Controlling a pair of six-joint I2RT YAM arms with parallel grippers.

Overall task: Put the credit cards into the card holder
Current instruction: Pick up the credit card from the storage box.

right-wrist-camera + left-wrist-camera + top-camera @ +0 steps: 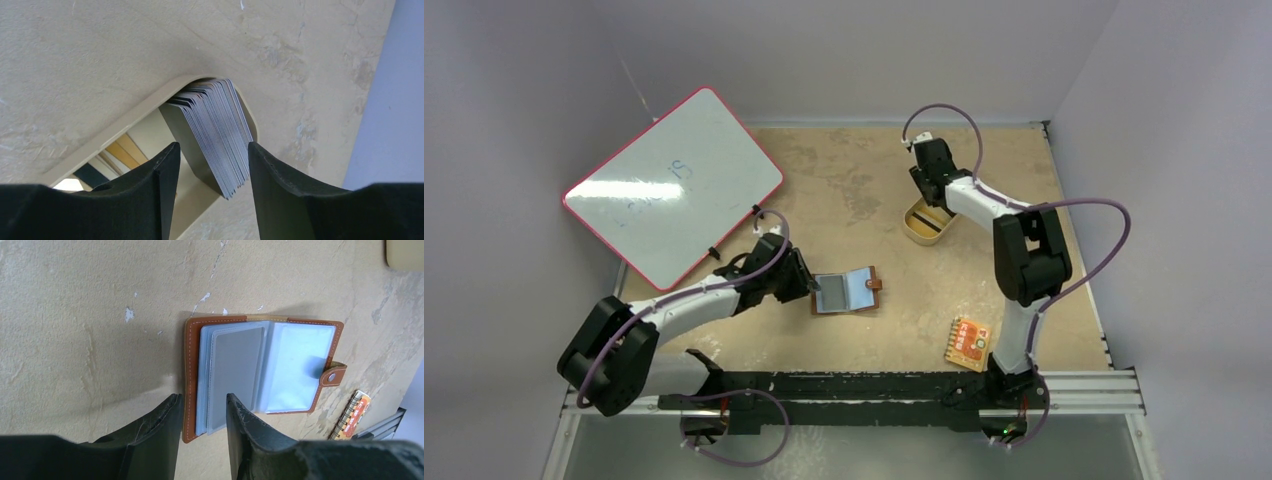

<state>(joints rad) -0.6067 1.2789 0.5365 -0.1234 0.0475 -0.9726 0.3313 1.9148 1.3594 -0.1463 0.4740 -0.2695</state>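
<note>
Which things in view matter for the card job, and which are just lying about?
For the job:
credit cards, stacked on edge in the tan dish
card holder, lying open

Just lying about:
whiteboard
orange-red notebook
</note>
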